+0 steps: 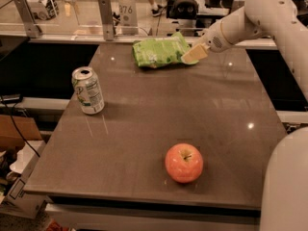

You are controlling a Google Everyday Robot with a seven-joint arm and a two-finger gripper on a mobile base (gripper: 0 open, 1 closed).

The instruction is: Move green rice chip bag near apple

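Observation:
The green rice chip bag [161,51] lies at the far middle of the dark table [144,129], with its right end slightly raised. My gripper [193,54], at the end of the white arm that reaches in from the upper right, is open at the bag's right edge. One cream fingertip [191,55] shows over the bag. The apple [184,162], red-orange with a small stem, sits near the table's front edge, well in front of the bag and apart from it.
A green-and-white soda can [88,90] stands upright at the table's left side. A white robot body part [286,186] fills the lower right corner. Shelving and clutter run behind the far edge. Cables and boxes lie on the floor at left.

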